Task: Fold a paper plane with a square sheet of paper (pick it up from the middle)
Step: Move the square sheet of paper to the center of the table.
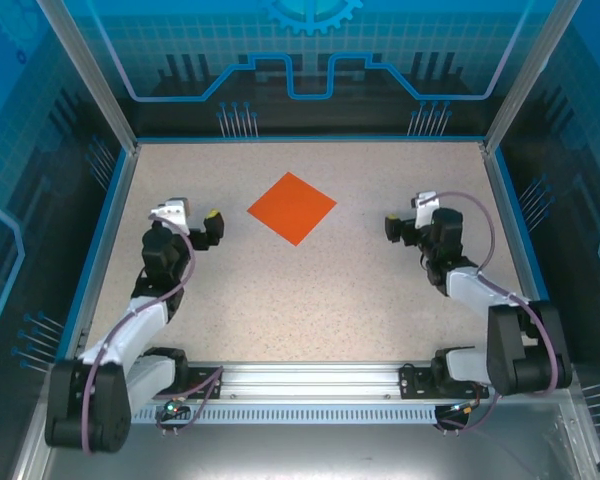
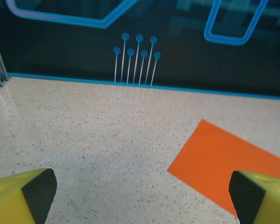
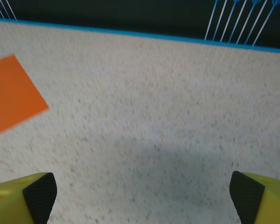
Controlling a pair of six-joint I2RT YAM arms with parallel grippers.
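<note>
Left tool (image 1: pixel 216 227), right tool (image 1: pixel 391 227): jaws wide.

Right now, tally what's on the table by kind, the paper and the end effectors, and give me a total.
square sheet of paper, orange, lying flat: 1
Open end effectors: 2 (left end effector, right end effector)
Total: 3
</note>
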